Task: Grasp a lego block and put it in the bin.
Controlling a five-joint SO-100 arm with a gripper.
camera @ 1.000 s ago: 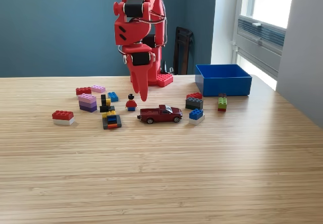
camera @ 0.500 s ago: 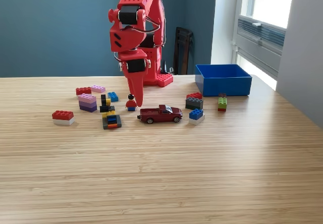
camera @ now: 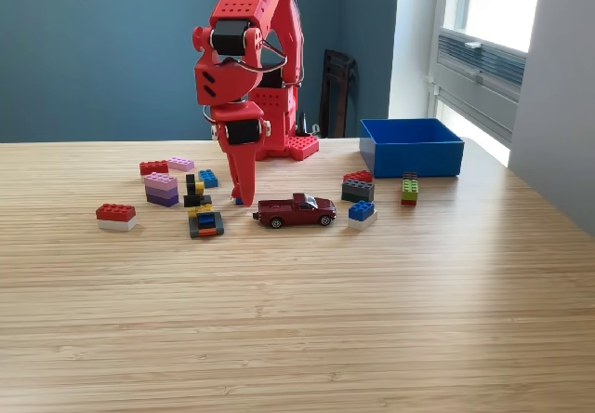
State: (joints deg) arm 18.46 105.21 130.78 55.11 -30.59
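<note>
My red gripper (camera: 240,193) points straight down at the table, just left of the dark red toy car (camera: 296,210). Its fingers show as one narrow tapered shape, so I cannot tell whether they are open. It stands in front of the small minifigure, of which only a blue sliver shows at the tip. Lego blocks lie around it: a blue one (camera: 208,179), a black and yellow piece (camera: 193,190) and a grey, blue and orange stack (camera: 205,221). The bright-blue bin (camera: 411,148) sits at the exterior view's right, far side, open-topped.
More bricks lie on the wooden table: red on white (camera: 115,216), a purple stack (camera: 162,190), red (camera: 153,166), pink (camera: 181,163), red on grey (camera: 357,186), blue on white (camera: 362,212), green (camera: 409,188). The arm's base (camera: 290,143) stands behind.
The gripper has swung toward the exterior view's left and dropped lower, now covering the minifigure that stood in plain sight before. Bricks, car and bin stay put.
</note>
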